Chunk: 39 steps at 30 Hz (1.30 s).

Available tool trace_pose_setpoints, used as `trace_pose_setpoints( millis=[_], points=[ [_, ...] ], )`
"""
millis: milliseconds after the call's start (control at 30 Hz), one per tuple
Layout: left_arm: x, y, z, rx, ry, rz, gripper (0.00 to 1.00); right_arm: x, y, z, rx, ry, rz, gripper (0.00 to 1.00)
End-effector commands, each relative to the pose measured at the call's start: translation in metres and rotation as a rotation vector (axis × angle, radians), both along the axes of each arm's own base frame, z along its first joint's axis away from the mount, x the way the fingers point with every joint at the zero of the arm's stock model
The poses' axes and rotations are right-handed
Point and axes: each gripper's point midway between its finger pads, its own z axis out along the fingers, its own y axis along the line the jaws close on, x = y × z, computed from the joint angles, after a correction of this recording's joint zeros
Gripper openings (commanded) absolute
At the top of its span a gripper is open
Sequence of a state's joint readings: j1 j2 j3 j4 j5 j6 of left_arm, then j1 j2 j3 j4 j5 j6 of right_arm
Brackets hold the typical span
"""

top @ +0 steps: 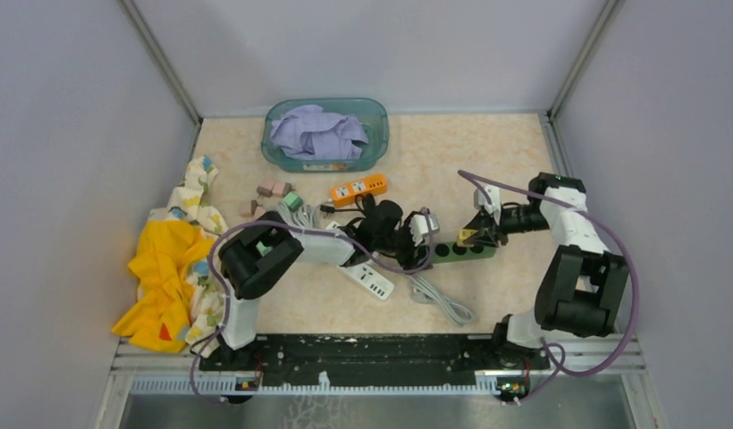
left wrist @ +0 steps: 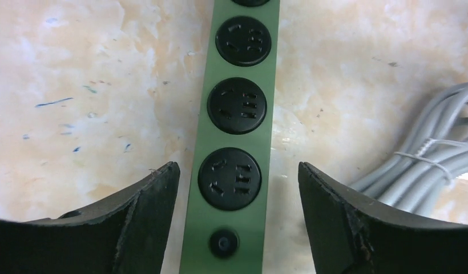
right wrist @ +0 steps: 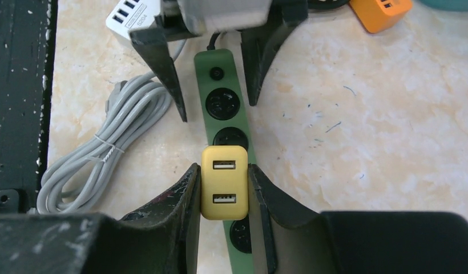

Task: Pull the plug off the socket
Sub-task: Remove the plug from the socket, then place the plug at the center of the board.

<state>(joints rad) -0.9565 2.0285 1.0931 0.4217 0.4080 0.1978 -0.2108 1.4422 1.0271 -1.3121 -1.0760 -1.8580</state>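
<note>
A green power strip with black round sockets lies on the table right of centre. A yellow two-port USB plug sits over one of its sockets. My right gripper is shut on the plug, one finger pressed to each side. Whether the plug's pins are still in the socket is hidden. My left gripper is open and straddles the strip's button end, with both fingers clear of it. From the right wrist, the left gripper's fingers show on either side of the strip.
A bundled grey cable lies just in front of the strip, beside a white USB strip. An orange strip, black cables and small blocks lie behind. A teal bin holds lilac cloth; yellow cloth lies far left.
</note>
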Motion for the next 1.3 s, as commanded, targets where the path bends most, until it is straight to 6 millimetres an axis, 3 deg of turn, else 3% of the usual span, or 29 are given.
trace_pose_setpoints(
  millis=[0,167,367,433,467,533,633,733,967,1267],
  points=[
    [0.001,0.006,0.055,-0.12,-0.048,0.042,0.83,0.004,0.006,0.038,0.107,0.024,-0.034,0.0],
    [-0.02,0.027,0.089,-0.214,-0.052,0.037,0.84,0.005,0.013,0.067,0.194,0.121,-0.112,0.0],
    [-0.039,0.062,0.143,-0.399,-0.023,0.13,0.88,0.003,0.026,0.105,0.384,0.33,-0.238,0.0],
    [-0.043,0.076,0.158,-0.464,0.023,0.193,0.99,0.007,0.027,0.103,0.425,0.413,-0.292,0.0],
    [-0.046,0.082,0.164,-0.508,0.058,0.216,1.0,0.006,0.029,0.1,0.453,0.506,-0.337,0.0],
    [-0.049,0.095,0.175,-0.597,0.122,0.281,1.0,0.015,0.028,0.093,0.488,0.503,-0.372,0.0],
    [-0.048,0.111,0.175,-0.671,0.244,0.385,1.0,0.003,0.034,0.087,0.539,0.549,-0.375,0.0],
    [-0.053,0.111,0.179,-0.679,0.307,0.388,1.0,-0.004,0.037,0.089,0.569,0.584,-0.348,0.01],
    [-0.055,0.082,0.18,-0.534,0.409,0.346,1.0,0.003,0.035,0.078,0.571,0.668,-0.386,0.0],
    [-0.031,0.058,0.156,-0.124,0.089,0.635,1.0,0.009,0.034,0.067,0.56,0.703,-0.431,0.0]
  ],
)
